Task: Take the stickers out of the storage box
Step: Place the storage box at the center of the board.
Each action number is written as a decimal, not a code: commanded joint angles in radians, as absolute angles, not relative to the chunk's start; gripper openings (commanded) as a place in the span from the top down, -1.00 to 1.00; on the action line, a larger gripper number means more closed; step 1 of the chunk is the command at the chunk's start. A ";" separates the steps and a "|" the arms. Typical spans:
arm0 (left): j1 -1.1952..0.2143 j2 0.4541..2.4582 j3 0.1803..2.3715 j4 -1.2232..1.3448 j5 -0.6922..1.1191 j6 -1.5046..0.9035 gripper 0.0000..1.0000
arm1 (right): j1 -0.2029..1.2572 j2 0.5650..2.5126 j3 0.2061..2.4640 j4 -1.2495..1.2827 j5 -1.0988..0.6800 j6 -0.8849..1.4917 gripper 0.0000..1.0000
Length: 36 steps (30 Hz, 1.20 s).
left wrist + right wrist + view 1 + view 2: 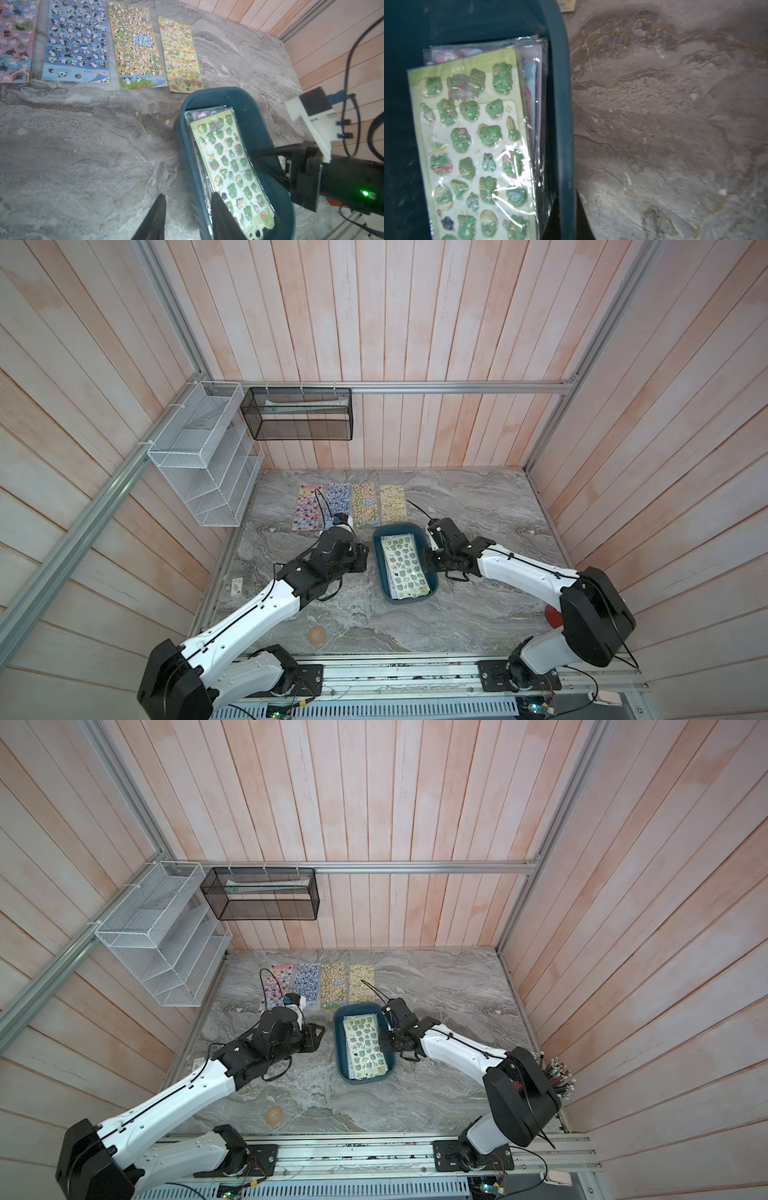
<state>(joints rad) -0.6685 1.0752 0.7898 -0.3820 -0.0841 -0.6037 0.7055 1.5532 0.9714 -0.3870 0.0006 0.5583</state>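
1. Stickers (pixel 232 166) are stacked in the storage box (pixel 245 97); four more are laid near it on the table (pixel 83 145).
2. The box's wall is pinched by the right fingers (pixel 270 151).
3. The left fingers (pixel 154 222) are held half open, empty, over the box's other edge.

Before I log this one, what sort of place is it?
Most likely a robot lab cell: left arm and right arm mounted on a metal base rail, a marble-pattern tabletop boxed in by plank walls, and an aluminium frame carrying a white wire-mesh rack.
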 commanded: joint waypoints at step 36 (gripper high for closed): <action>-0.554 1.261 0.658 -0.281 -0.020 -0.616 0.18 | 0.839 1.746 1.181 -0.387 0.067 0.610 0.29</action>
<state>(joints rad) -0.5591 1.2469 0.6212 -0.2653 -0.0296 -0.6346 0.8356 1.7840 1.1824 -0.3824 0.0547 0.6334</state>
